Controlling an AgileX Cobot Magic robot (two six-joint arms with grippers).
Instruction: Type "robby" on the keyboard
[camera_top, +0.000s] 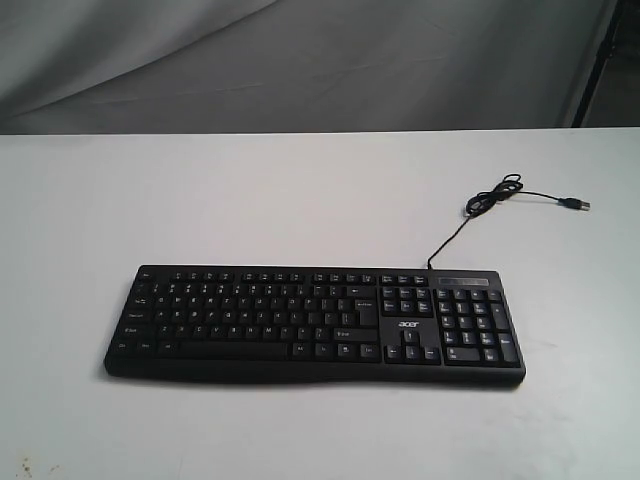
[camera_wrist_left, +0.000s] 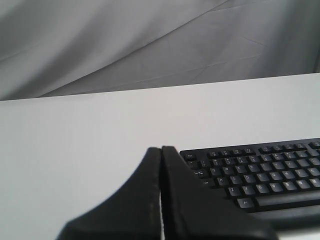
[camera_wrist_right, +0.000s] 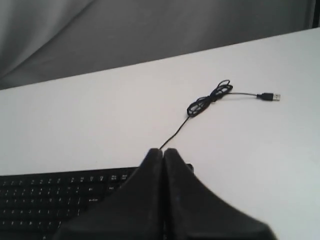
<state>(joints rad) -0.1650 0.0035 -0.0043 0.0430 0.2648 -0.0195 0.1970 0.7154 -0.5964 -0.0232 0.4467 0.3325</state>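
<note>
The black keyboard (camera_top: 315, 323) with white legends, a number pad and an "acer" logo lies flat on the white table (camera_top: 300, 190), near its front. Neither arm appears in the exterior view. In the left wrist view my left gripper (camera_wrist_left: 161, 149) is shut with nothing in it, hovering off the keyboard's (camera_wrist_left: 260, 175) Esc-side end. My right gripper (camera_wrist_right: 163, 151) is shut too and empty, over the number-pad end of the keyboard (camera_wrist_right: 55, 200).
The thin black USB cable (camera_top: 490, 198) runs from the keyboard's back edge, coils in a loop, and ends in a plug (camera_top: 577, 204) at the right. A grey cloth backdrop (camera_top: 300, 60) hangs behind the table's far edge.
</note>
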